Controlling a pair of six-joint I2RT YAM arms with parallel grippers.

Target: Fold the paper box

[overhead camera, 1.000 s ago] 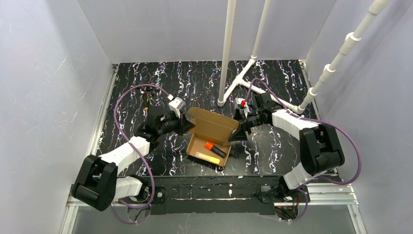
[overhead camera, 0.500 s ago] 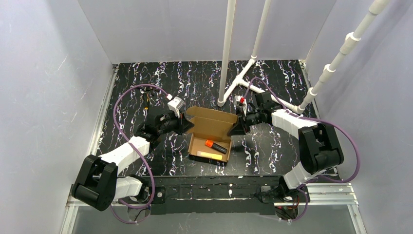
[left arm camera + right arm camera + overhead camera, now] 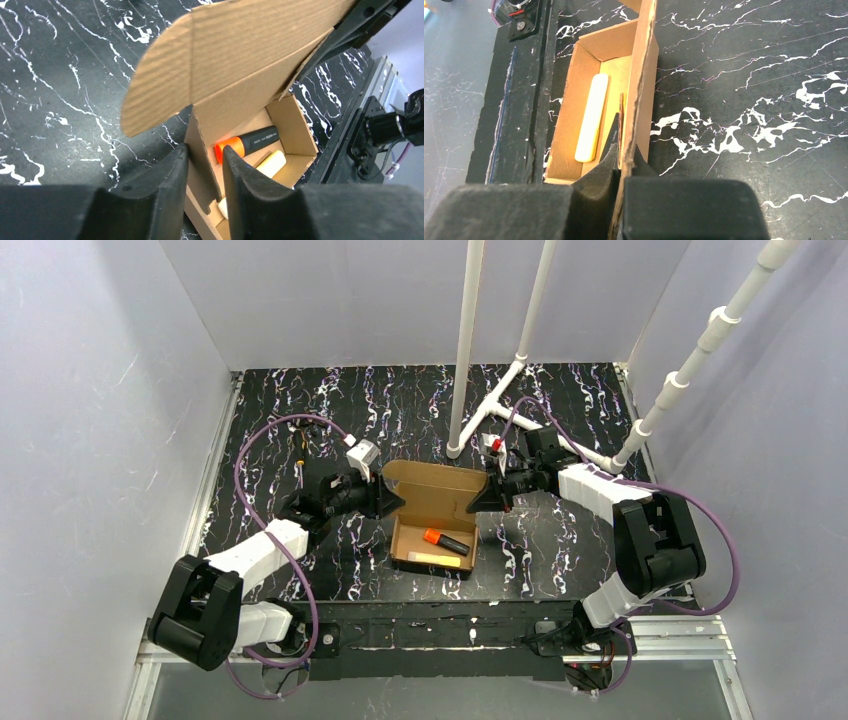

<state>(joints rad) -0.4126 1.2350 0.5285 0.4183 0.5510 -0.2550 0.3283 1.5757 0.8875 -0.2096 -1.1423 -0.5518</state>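
The right gripper (image 3: pixel 624 150), clamped on the paper box (image 3: pixel 437 520) wall, should hold it steady. The left gripper (image 3: pixel 205 152), jaws slightly apart astride the opposite wall, should back off without snagging it.

Black-and-white arms (image 3: pixel 262 545), purple cables (image 3: pixel 280 420)

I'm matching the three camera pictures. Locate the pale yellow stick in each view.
Top external: the pale yellow stick lies below centre, inside the box, along its near wall.
Left wrist: the stick is at lower right, beside the orange-capped marker.
Right wrist: the stick is left of centre, lengthwise on the box floor.
Shared landmark: the brown box around it.
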